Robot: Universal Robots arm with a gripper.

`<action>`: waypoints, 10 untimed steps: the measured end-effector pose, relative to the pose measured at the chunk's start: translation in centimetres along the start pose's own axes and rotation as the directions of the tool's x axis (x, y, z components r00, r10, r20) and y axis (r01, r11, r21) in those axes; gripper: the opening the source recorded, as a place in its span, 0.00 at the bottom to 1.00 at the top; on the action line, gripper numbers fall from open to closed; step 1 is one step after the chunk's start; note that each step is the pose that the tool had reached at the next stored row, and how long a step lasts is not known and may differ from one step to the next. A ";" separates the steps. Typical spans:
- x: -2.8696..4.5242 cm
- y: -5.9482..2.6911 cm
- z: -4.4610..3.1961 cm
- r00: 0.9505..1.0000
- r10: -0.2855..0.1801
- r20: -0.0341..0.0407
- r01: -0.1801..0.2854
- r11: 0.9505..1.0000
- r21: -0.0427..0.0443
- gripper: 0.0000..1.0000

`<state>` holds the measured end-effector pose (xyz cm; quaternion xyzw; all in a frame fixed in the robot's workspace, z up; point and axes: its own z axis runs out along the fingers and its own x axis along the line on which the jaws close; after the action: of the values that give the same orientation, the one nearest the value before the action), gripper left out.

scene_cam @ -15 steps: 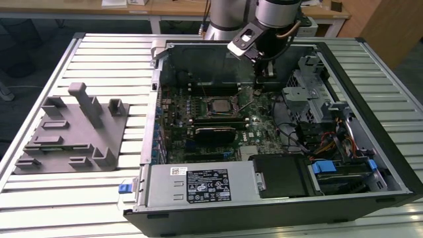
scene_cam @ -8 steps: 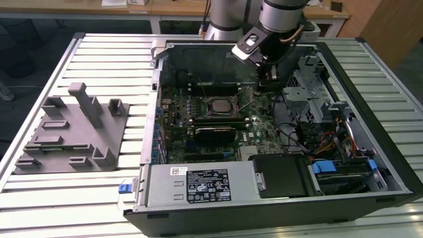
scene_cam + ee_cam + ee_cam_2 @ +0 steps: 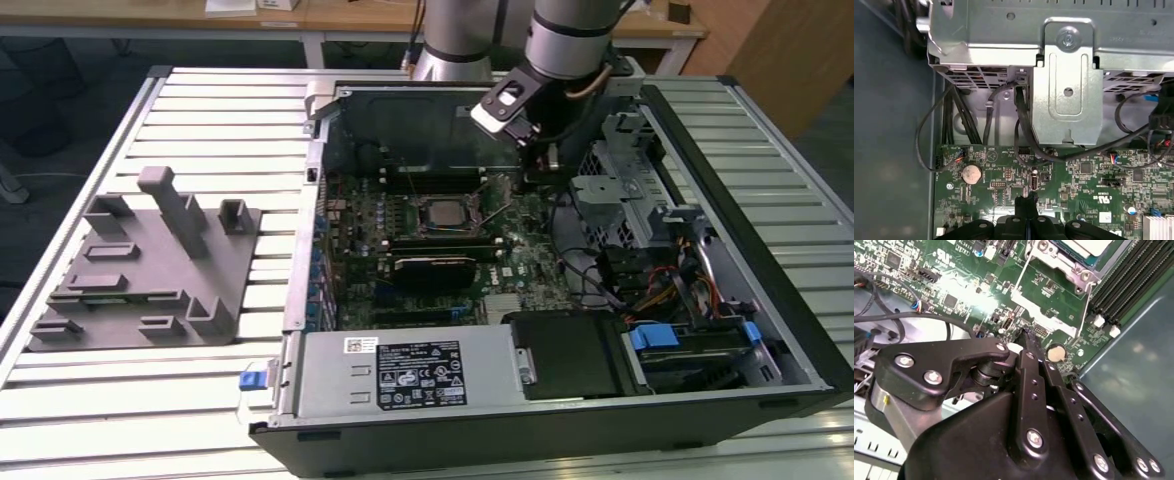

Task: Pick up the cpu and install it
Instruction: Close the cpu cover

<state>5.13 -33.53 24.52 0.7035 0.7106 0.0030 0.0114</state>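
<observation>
A lab: slatted metal workbench (image 3: 200,390), opened computer case (image 3: 787,340), wooden desks (image 3: 347,20) behind.

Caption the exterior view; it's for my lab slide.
Gripper low inside the open computer case, beside the cpu seated on the motherboard.

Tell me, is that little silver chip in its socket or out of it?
In. The cpu lies flat within the socket's metal frame on the green motherboard, its pale top showing.

- The gripper (image 3: 1026,202), fingers pressed together, hangs just above the motherboard (image 3: 1074,185), whose small components lie directly beneath it.
- Just beyond its tips, a metal bracket (image 3: 1068,90) and black cables (image 3: 1024,125) block passage.
- A steel panel (image 3: 1134,365) stands close alongside.
</observation>
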 end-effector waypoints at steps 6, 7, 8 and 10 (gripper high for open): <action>0.02 -1.25 0.56 1.000 0.000 0.000 0.000 1.000 0.001 0.11; 0.02 -1.64 0.59 1.000 0.000 0.000 0.000 1.000 0.001 0.11; 0.03 -2.06 0.60 1.000 0.000 0.000 0.000 1.000 0.001 0.11; 0.04 -2.95 0.63 1.000 0.000 0.000 0.000 1.000 0.001 0.11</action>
<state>2.19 -33.53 23.83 0.7034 0.7107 0.0028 0.0110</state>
